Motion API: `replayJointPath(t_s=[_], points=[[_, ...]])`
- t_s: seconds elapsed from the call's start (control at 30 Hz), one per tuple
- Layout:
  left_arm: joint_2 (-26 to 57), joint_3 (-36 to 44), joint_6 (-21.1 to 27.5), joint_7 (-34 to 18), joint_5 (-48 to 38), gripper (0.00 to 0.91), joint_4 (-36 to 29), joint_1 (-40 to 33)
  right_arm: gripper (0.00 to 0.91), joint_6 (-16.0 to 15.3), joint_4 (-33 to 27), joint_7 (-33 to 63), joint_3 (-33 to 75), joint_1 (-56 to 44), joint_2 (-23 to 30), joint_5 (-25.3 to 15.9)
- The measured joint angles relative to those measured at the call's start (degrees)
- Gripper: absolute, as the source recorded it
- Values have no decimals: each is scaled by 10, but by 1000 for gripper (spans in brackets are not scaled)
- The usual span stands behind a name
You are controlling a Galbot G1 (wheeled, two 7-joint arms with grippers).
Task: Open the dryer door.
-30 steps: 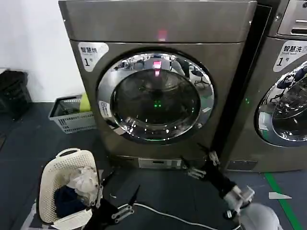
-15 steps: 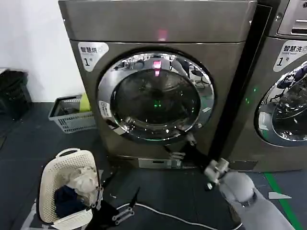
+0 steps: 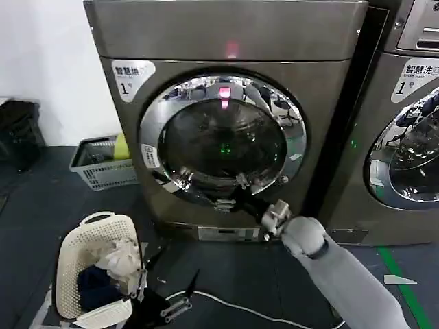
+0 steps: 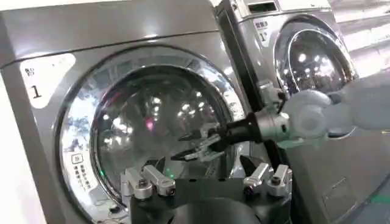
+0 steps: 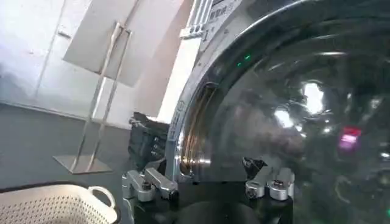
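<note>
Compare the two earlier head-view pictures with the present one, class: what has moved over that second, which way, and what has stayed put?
The right gripper rose from the floor near the machine's base and swung left, up to the lower rim of the dryer door, fingers open, nothing gripped. The door stayed shut. The left gripper stayed low beside the laundry basket, and the grey crate kept its place.

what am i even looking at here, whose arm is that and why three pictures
It is a two-armed robot facing a steel dryer. One picture comes from its head; the others from cameras on each wrist. The grey arm is its right one: the right gripper, fingers open, is at the lower rim of the round dryer door, which looks shut. The left gripper waits low, open, beside a white laundry basket of clothes on the floor. Nothing is held.
</note>
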Motion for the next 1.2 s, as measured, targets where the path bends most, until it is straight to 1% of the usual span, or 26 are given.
replayJointPath(t_s=[0.33,0.63,1.2], points=[[-2,0,-1,0,2,907,-1,1,907,1,-72,2,-28,47,40,-4],[-2,-3,-1,0,2,907,-4,2,907,4,-121,-3,-42,75,81,-7],[-6,-5,-3,-1,2,907,-8,6,907,7,-185,-16,-64,115,136,-8]])
